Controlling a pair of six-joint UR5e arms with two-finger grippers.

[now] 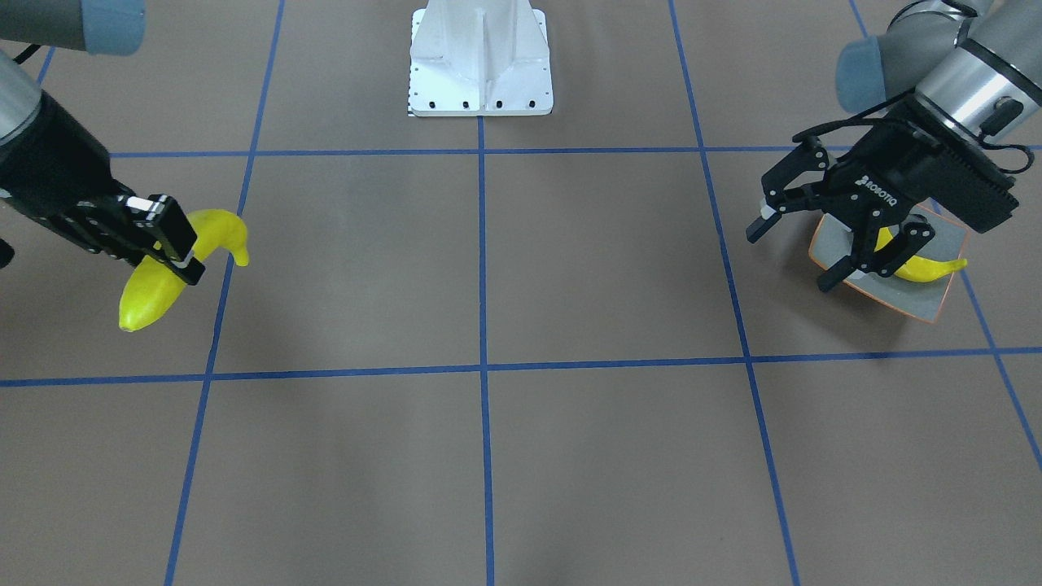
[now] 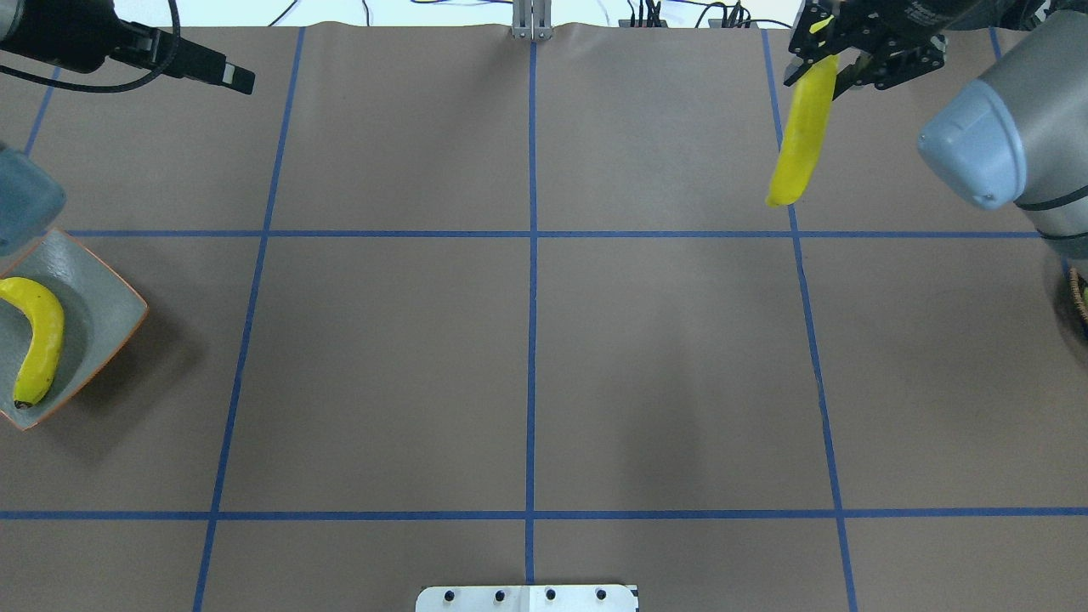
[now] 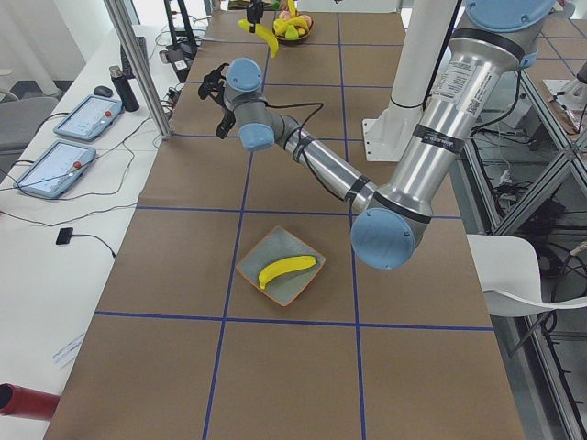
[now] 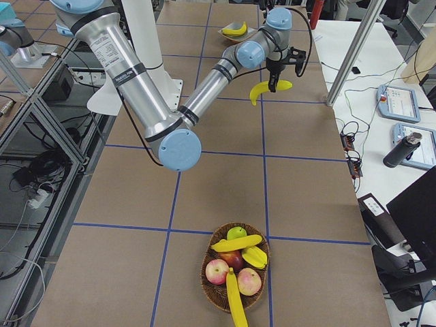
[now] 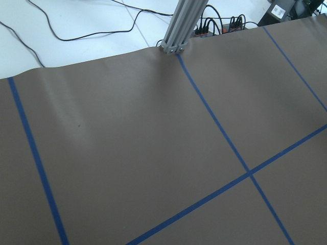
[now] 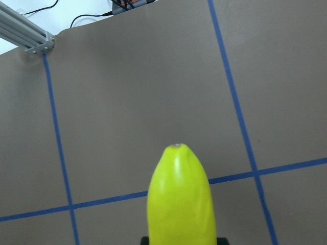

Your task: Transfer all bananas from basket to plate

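The grey plate (image 2: pixel 93 289) with an orange rim sits at the table's left end and holds one yellow banana (image 2: pixel 38 340). It also shows in the front-facing view (image 1: pixel 936 297). My left gripper (image 1: pixel 802 252) is open and empty. It hangs high above the table, beyond the plate, and also shows in the overhead view (image 2: pixel 225 75). My right gripper (image 1: pixel 175 248) is shut on a second banana (image 1: pixel 151 297) and holds it in the air over the far right of the table. That banana also shows in the overhead view (image 2: pixel 803 127) and fills the bottom of the right wrist view (image 6: pixel 179 199).
A woven basket (image 4: pixel 211 289) at the table's right end holds several bananas (image 4: pixel 237 243) and apples (image 4: pixel 216 271). Only its edge shows overhead (image 2: pixel 1079 297). The white robot base (image 1: pixel 480 57) stands at mid-table. Metal posts and cables line the far edge.
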